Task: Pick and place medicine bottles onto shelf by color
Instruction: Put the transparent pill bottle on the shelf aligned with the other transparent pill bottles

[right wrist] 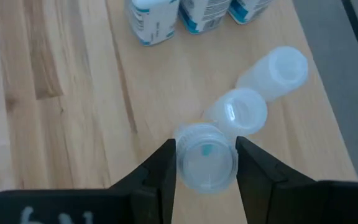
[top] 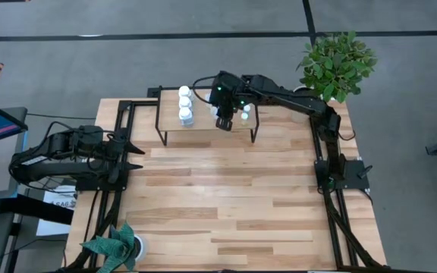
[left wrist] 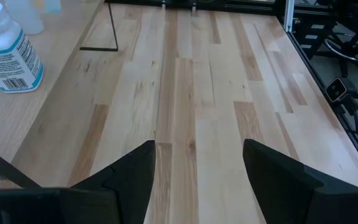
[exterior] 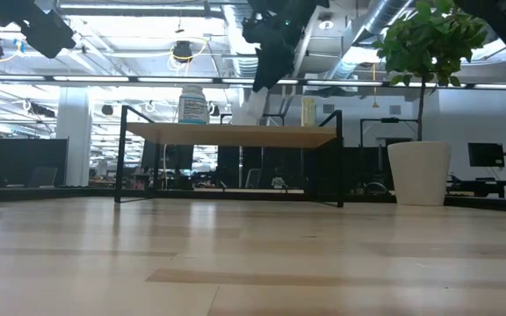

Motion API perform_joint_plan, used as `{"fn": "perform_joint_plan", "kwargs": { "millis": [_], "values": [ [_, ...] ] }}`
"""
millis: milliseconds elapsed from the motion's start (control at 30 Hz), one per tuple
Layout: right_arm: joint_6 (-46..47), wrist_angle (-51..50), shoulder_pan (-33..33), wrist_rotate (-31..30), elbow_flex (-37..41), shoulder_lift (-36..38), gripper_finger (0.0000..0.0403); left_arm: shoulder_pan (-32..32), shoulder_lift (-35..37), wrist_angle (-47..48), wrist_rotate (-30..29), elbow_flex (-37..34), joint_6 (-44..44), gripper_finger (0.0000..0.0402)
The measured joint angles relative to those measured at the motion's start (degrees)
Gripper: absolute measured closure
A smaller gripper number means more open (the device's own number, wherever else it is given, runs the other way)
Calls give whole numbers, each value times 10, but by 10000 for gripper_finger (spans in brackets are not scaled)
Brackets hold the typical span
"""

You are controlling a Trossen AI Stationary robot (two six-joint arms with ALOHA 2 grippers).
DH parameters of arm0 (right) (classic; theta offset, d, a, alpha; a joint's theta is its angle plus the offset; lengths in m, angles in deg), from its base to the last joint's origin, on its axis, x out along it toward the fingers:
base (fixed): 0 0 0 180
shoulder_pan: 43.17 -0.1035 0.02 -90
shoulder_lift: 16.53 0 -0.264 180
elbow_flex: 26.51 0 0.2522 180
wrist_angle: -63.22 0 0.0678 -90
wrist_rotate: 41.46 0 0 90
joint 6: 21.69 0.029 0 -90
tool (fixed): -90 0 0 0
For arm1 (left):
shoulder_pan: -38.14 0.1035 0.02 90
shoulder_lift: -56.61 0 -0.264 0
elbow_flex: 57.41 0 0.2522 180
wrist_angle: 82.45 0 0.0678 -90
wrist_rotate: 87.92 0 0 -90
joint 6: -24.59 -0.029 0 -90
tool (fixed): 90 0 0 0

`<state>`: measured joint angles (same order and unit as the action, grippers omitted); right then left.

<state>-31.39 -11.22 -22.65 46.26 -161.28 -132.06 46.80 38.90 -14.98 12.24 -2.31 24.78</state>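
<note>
The medicine bottles are small plastic ones. Three white bottles point(top: 185, 104) with white caps and blue-and-white labels stand in a short row on the left part of the shelf point(top: 203, 119), one behind another from far to near. In the right wrist view the same three point(right wrist: 194, 12) show only their lower parts. Beside them stand three small pale, half-clear bottles with round caps; they make a slanted line and stand close to each other. One of these, the pale bottle point(right wrist: 206, 155), sits exactly between the fingers of the right gripper point(right wrist: 206, 165). The second point(right wrist: 241, 112) is just beside it, and the third point(right wrist: 278, 70) is next after that.

The shelf is a low riser with a light wooden top and thin black legs. It stands at the far side of the table point(top: 226, 205), near the middle. In the low view a white bottle point(exterior: 192, 104) and a yellowish bottle point(exterior: 308, 111) show on top of it.

The right arm reaches from the right side over the shelf, with its gripper point(top: 224, 120) pointing down. Its fingers stand partly apart around the cap of the pale bottle, very near both sides; I cannot tell if they press it.

The left arm waits raised at the left edge of the table. The left gripper point(left wrist: 197, 168) is about half open and holds nothing.
</note>
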Motion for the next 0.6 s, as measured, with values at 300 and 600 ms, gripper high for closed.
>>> {"fn": "perform_joint_plan", "kwargs": {
  "millis": [300,600],
  "values": [
    [-16,3,18,0,0,0,258,0,0,1,1,0,-2,174],
    [-16,-11,22,40,0,0,257,0,0,17,2,0,-6,174]
  ]
}}
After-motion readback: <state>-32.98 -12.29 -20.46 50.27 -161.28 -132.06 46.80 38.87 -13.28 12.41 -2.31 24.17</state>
